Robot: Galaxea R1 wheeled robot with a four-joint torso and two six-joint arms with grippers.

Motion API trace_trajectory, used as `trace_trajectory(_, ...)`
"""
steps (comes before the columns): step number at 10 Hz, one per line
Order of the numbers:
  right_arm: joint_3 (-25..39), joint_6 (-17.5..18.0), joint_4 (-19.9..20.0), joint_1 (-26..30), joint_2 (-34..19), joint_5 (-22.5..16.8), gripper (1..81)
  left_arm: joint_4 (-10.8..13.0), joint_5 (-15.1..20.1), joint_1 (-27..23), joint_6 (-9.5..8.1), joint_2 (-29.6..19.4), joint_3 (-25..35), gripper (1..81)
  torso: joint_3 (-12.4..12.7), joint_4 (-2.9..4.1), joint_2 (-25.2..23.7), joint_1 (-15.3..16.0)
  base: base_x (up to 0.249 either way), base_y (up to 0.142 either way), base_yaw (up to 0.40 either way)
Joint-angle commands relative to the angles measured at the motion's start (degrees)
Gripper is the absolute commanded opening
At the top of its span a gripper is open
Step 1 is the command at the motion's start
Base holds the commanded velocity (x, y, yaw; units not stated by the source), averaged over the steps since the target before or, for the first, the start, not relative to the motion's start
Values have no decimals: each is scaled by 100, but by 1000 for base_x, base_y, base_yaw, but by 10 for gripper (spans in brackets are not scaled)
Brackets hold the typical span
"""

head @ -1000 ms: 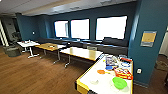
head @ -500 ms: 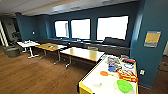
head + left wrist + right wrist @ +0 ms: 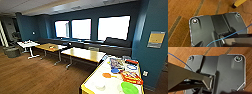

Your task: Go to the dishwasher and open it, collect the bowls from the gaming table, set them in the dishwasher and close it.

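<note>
From my head camera I am looking across a room with a wooden floor (image 3: 37,75) at the gaming table (image 3: 100,77), low at the right. Lying on its white top are a green bowl (image 3: 129,88), an orange bowl (image 3: 106,75) and a blue bowl (image 3: 115,70), beside flat board-game boxes (image 3: 130,76). Wooden-topped tables (image 3: 83,54) are standing farther back under the windows (image 3: 113,27).

My left wrist camera is facing floorboards; I cannot tell my left pincer's state.

My right wrist camera is facing floorboards too; the right pincer's state is equally unclear.

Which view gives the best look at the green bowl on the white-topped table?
The head view. The green bowl sits at the near end of the white-topped table, beside the board-game boxes. Both wrist views look down at wood floor past the robot's own dark plate, so they give nothing of the bowl.
</note>
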Motion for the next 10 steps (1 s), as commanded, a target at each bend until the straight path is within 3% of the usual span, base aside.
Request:
trace_trajectory(1,16,-13,-55,290,-13,-247,811,50,253,-325,19,-37,1,811,0,0,0,0,103,73,0)
trace_trajectory(5,16,-13,-55,281,-13,-247,811,41,254,-325,19,-37,1,811,0,0,0,0,103,72,0)
trace_trajectory(10,16,-13,-55,290,-13,-247,811,32,262,-325,11,-37,1,811,0,0,0,0,46,0,0)
